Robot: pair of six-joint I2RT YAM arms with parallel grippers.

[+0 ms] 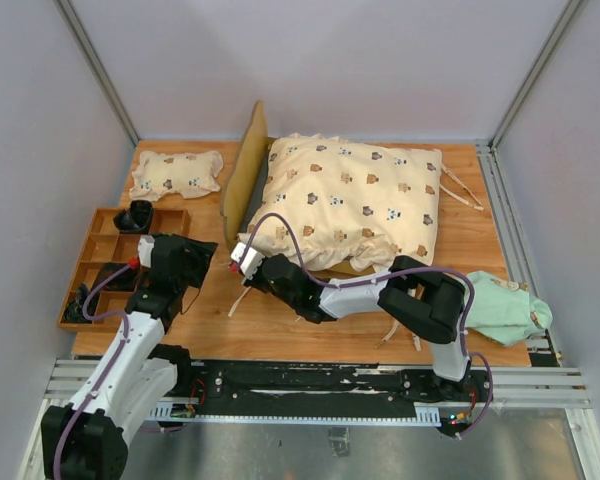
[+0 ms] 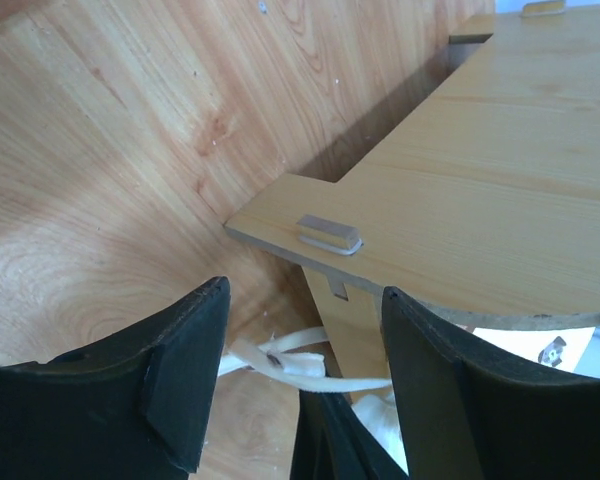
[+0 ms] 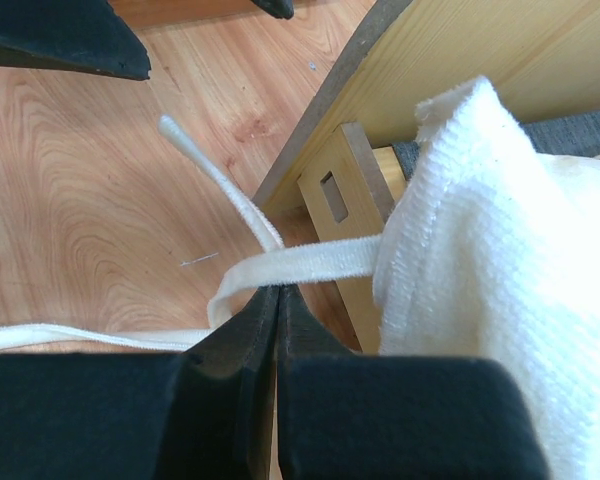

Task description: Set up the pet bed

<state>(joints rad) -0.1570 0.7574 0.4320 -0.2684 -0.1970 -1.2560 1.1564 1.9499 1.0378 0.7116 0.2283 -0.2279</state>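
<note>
As left claw (image 2: 303, 318) gapes by pet bed (image 2: 480, 180), right claw (image 3: 280, 297) sits closed.

Wood-grain tabletop (image 1: 260, 335) lies under the jaws of left gripper (image 2: 305, 300) & right gripper (image 3: 280, 295), and runs on past them to the back wall (image 1: 310, 60). Plain pale grey walls also stand left & right of the jaws, w/ slanted alu posts (image 1: 98, 68) at the back corners. Nearer than the jaws: alu rails (image 1: 540, 385), then a grey sheet-metal surface (image 1: 310, 445). Light soft & even, w/ faint shadows on the wood.
</note>
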